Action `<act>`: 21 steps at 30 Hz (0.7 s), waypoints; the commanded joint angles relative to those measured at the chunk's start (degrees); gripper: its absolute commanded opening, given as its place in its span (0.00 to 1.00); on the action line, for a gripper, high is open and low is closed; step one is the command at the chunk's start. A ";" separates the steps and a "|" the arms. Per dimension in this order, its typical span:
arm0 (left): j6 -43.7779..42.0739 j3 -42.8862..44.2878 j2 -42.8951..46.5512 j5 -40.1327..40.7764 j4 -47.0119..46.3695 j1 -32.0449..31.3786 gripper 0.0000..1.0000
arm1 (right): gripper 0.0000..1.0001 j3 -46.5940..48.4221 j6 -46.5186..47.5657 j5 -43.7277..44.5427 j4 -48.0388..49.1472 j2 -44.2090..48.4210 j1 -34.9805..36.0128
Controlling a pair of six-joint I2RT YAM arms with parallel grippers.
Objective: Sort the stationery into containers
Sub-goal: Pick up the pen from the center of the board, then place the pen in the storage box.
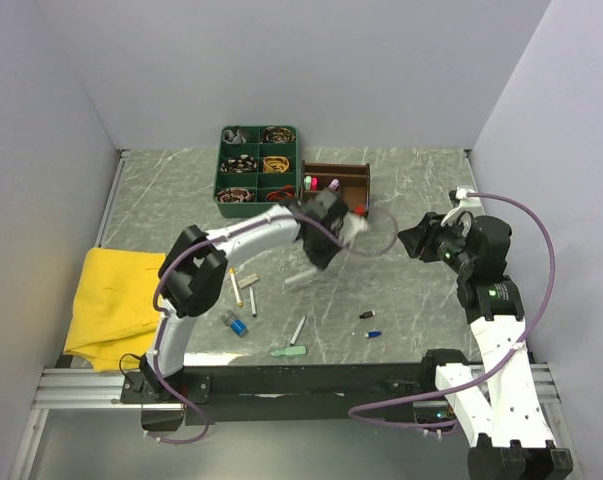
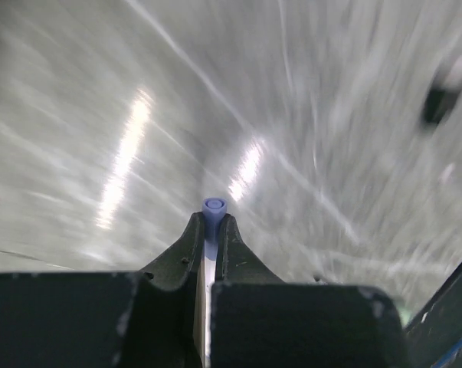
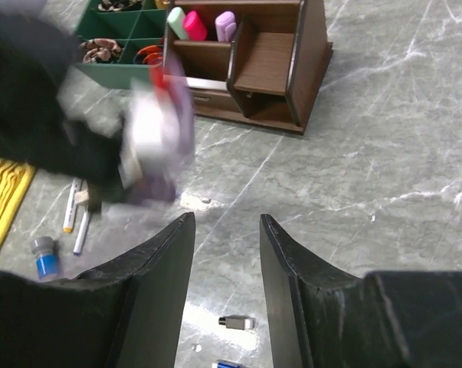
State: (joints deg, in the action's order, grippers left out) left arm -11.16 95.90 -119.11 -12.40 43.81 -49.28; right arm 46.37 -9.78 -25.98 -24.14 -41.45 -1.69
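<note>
Left gripper (image 2: 214, 222) is clamped on a thin pen (image 2: 214, 205), blurred above mid-table (image 1: 421, 180), likely carrying it to the brown organiser (image 1: 337, 167) at the far side. Right gripper (image 3: 227, 230) hangs open, empty. Loose pens (image 1: 243, 295) lie near left.

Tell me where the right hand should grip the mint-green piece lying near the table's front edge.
Grip the mint-green piece across its narrow middle, straight down from above. It lies flat on the table, long axis left to right, so the open right hand should close front to back. Mind the white pen close behind.
</note>
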 commanded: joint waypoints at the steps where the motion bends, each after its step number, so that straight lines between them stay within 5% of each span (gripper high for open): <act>1: 2.79 13.43 5.55 -5.87 -1.88 4.88 0.01 | 0.46 -0.93 -0.76 -2.50 0.50 1.46 -0.42; 4: 8.31 16.07 7.22 -7.89 -6.97 8.92 0.01 | 0.45 -2.16 -4.71 -4.42 2.69 0.32 -0.42; 10: 22.54 16.44 6.87 -27.91 -20.66 18.07 0.01 | 0.45 -5.94 -17.80 -21.12 21.39 -3.36 -0.42; 11: 26.41 13.29 9.66 -31.33 -26.27 19.21 0.01 | 0.46 -5.33 -20.08 -22.26 24.11 -4.33 -0.33; 12: 31.85 3.43 11.69 -37.80 -46.60 21.57 0.01 | 0.46 -4.80 -20.54 -23.84 26.75 -5.99 -0.33; 13: 45.82 -2.24 13.62 -40.74 -59.33 22.63 0.01 | 0.46 -4.10 -20.80 -24.12 28.00 -6.88 -0.33; 14: 50.57 -6.99 15.90 -42.25 -69.46 23.52 0.01 | 0.46 -2.70 -21.24 -24.56 30.44 -7.67 -0.41; 16: 49.04 -3.72 14.97 -46.55 -65.26 23.70 0.01 | 0.46 -1.29 -22.73 -26.65 33.53 -10.57 -0.33; 21: 56.68 -6.68 15.84 -49.91 -72.11 23.53 0.01 | 0.47 4.16 -27.58 -28.60 40.40 -18.12 0.98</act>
State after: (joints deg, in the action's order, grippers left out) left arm 35.14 90.67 -107.28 -53.47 -12.62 -24.32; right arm 44.60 -32.69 -50.50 5.72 -55.79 -1.76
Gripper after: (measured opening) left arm 0.050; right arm 0.470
